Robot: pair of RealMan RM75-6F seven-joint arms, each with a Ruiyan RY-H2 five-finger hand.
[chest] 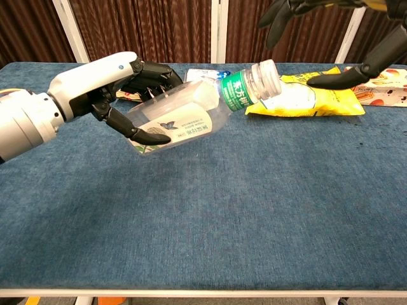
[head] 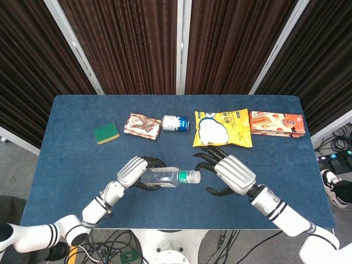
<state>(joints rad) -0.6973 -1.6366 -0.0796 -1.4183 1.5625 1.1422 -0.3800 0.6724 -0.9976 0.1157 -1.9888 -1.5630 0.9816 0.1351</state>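
Observation:
My left hand (head: 133, 171) (chest: 108, 86) grips a clear plastic bottle (head: 168, 177) (chest: 191, 111) with a green label band, held off the blue table and lying nearly level, its capped neck (head: 193, 176) (chest: 265, 77) pointing toward my right hand. My right hand (head: 231, 173) (chest: 331, 38) hovers just beyond the neck with its fingers spread, holding nothing. In the chest view only its dark fingers show, at the top right, above the neck.
Along the back of the blue table (head: 71, 148) lie a green sponge (head: 106, 133), a red-brown snack packet (head: 142, 126), a small blue can on its side (head: 175, 123), a yellow chip bag (head: 223, 128) (chest: 305, 98) and an orange biscuit box (head: 277, 124).

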